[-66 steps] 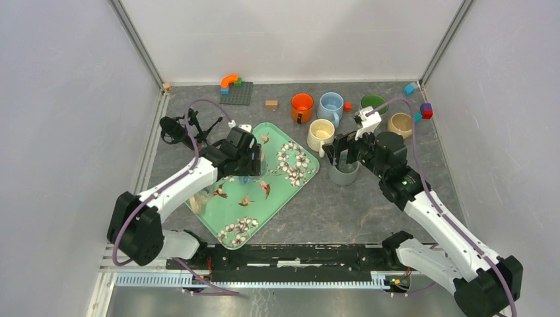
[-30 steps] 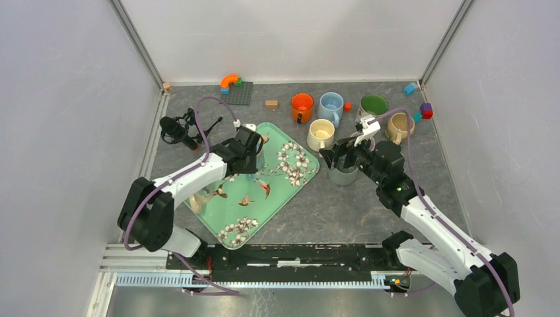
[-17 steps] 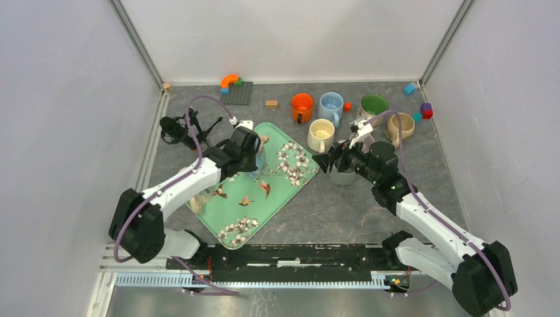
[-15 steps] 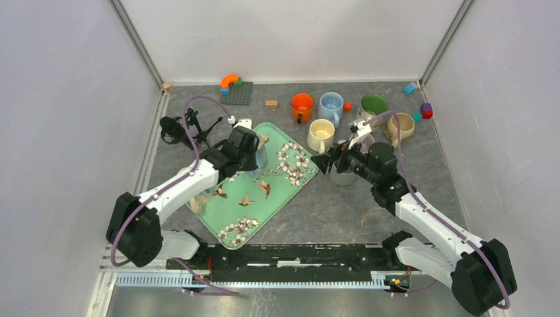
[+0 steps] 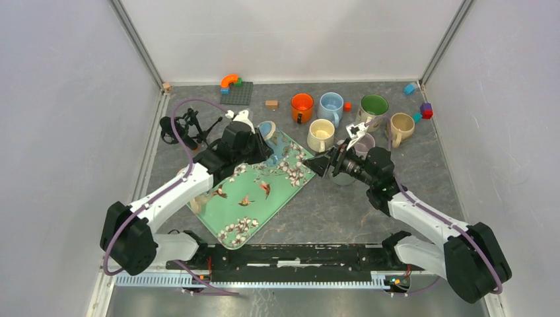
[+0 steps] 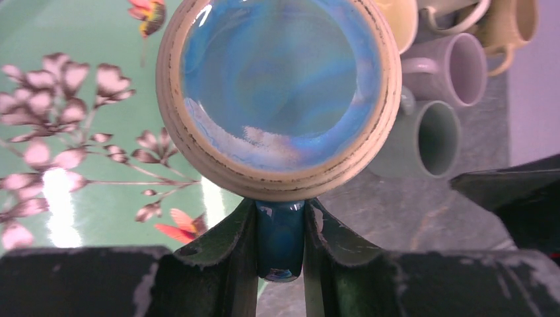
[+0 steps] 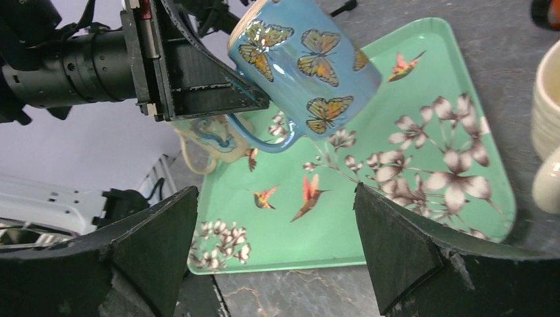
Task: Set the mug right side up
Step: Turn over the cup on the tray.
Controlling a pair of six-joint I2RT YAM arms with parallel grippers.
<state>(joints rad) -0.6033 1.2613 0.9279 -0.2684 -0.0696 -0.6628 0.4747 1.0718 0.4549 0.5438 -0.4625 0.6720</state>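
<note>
Left wrist: left claw (image 6: 280,206) nips mug (image 6: 280,86) handle; right wrist: right claw (image 7: 271,195) agape, butterflies (image 7: 320,63).

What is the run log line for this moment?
butterfly mug: held above tray edge, tilted | left gripper: shut on its handle | right gripper: open, empty

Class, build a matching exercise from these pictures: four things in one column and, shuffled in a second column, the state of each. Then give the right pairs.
Column one
1. blue butterfly mug
2. left hand
3. right hand
4. orange mug

Column two
A. standing upright on the grey table
B. open, holding nothing
C. shut on a mug handle
D. tilted in the air above the green tray

Right pairs: 1-D, 2-C, 3-B, 4-A
</note>
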